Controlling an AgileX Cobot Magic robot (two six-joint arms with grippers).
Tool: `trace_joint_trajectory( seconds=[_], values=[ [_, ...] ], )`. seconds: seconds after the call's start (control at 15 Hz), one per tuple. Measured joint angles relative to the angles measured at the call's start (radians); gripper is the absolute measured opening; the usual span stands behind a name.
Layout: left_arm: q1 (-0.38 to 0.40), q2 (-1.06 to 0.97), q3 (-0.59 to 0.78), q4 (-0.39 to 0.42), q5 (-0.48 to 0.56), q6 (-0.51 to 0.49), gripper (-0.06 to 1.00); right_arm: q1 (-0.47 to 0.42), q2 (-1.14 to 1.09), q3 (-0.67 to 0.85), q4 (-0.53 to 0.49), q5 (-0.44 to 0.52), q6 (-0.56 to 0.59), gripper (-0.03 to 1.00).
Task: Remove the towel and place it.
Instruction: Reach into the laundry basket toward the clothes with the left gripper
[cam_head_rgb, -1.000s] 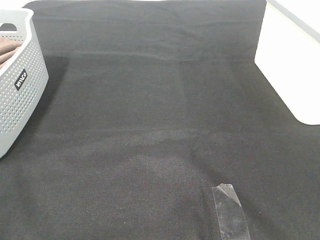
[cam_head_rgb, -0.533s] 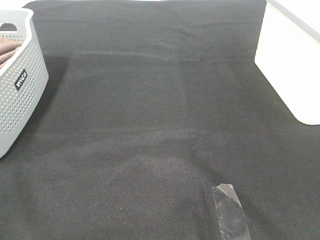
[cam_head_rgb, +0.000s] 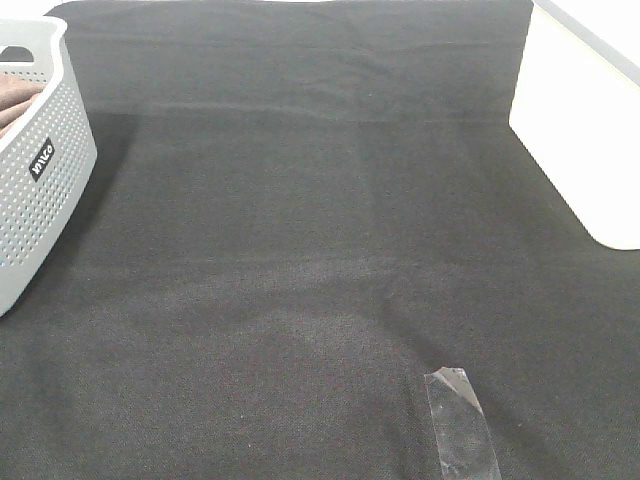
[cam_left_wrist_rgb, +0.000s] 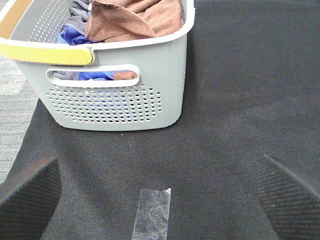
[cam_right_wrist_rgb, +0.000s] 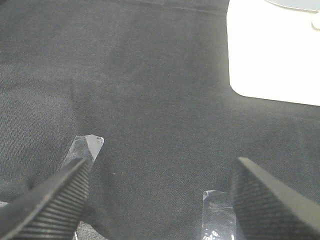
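Looks like a lab test bench: black cloth (cam_head_rgb: 300, 200) over a white table (cam_head_rgb: 575, 130), clear tape markers (cam_head_rgb: 460, 425), grey office carpet (cam_left_wrist_rgb: 11, 82).

Hi cam down; wrists near cloth (cam_head_rgb: 300, 250)

One grey basket (cam_head_rgb: 35, 190) stands on one black cloth (cam_head_rgb: 320, 220). The basket carries one label (cam_head_rgb: 41, 159), and the left wrist view shows one handle slot (cam_left_wrist_rgb: 92, 77) in its wall. Three cloths lie inside it, told apart by colour: one brown towel (cam_left_wrist_rgb: 135, 20), one blue cloth (cam_left_wrist_rgb: 70, 36) and one grey cloth (cam_left_wrist_rgb: 77, 7). There are two grippers, the left gripper (cam_left_wrist_rgb: 157, 159) and the right gripper (cam_right_wrist_rgb: 161, 161), each with two fingers (cam_left_wrist_rgb: 30, 197) in sight. One tape strip (cam_head_rgb: 460, 425) shows in the high view, one in the left wrist view and two in the right wrist view. Some may be the same strip seen twice, so the total is probably three.
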Motion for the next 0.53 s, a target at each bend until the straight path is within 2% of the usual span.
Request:
trace_joint_trajectory(
  seconds=[0.53],
  values=[
    [0.0, 0.0, 0.0, 0.0, 0.0, 0.008, 0.99, 0.0, 0.0, 0.0, 0.0, 0.0, 0.0, 0.76]
  ],
)
